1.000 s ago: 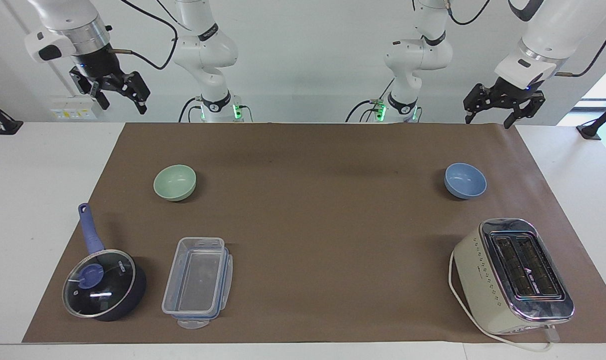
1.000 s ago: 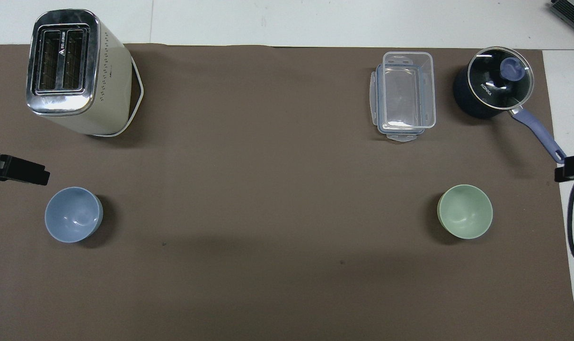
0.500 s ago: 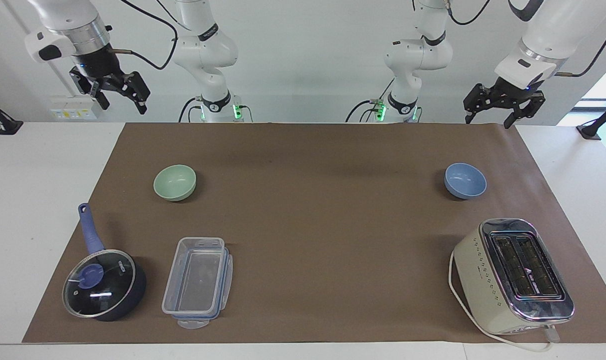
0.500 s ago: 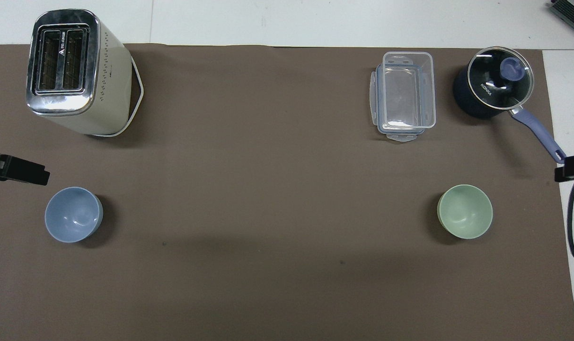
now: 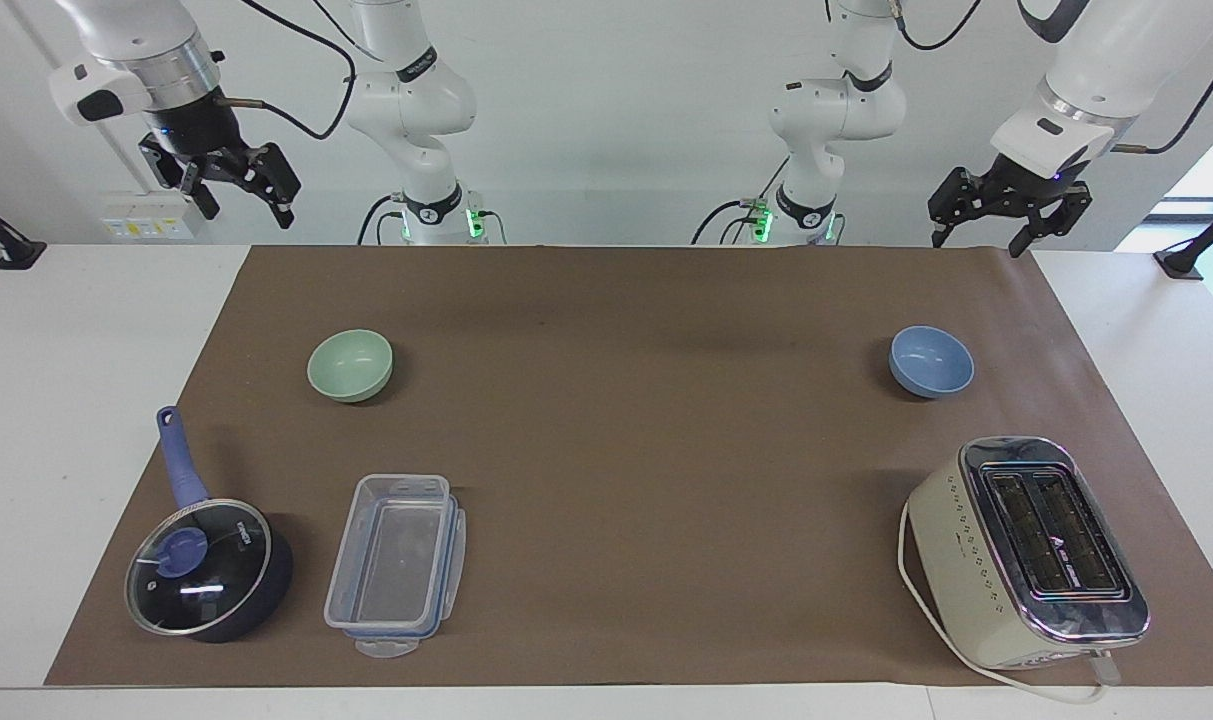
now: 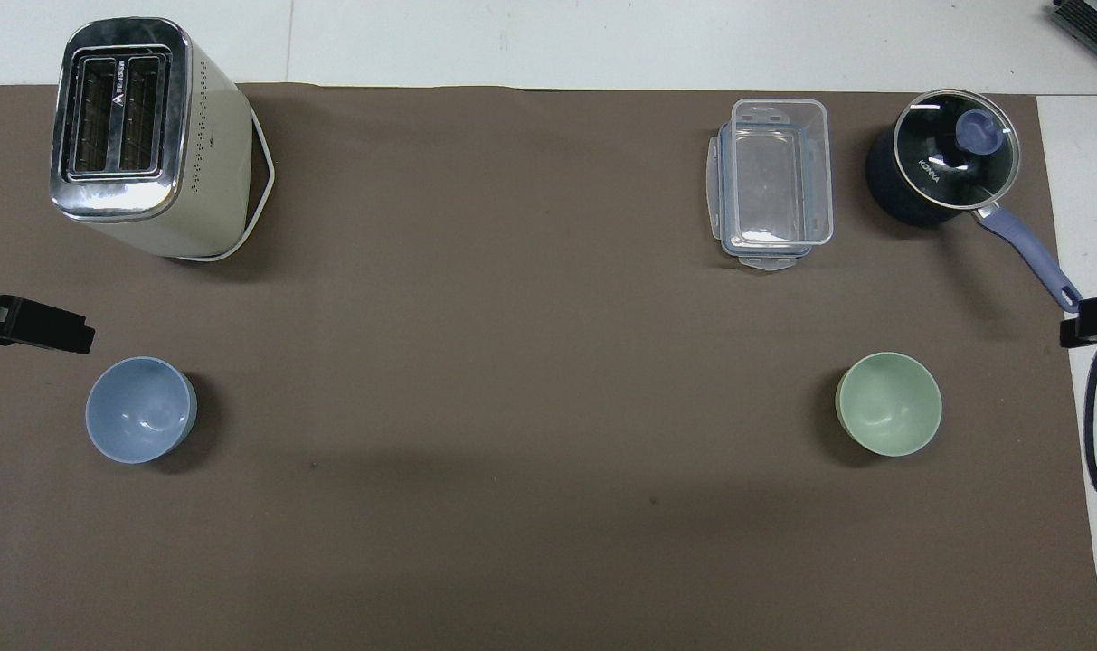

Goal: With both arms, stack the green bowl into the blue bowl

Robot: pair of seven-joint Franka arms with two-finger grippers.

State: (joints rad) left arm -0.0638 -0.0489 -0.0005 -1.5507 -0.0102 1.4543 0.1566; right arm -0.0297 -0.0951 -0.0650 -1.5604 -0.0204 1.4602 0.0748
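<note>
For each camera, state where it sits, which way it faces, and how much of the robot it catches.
Facing view: high across the table, looking at the robots; both arms show only in part, cut off at the top, left gripper and right gripper raised.
Overhead view: above the robots' end, looking steeply down; only gripper tips at the edges.
Shared: green bowl, blue bowl, toaster, half a turn apart.

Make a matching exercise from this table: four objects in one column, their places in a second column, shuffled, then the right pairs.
Objects:
1. green bowl
2. blue bowl
3. toaster
4. saucepan

Places:
A. beside the clear container, at the right arm's end
B. farther from the robots than the blue bowl
C. toward the left arm's end, nearer the robots than the toaster
D. nearer the robots than the clear container

Pairs: 1-D, 2-C, 3-B, 4-A
</note>
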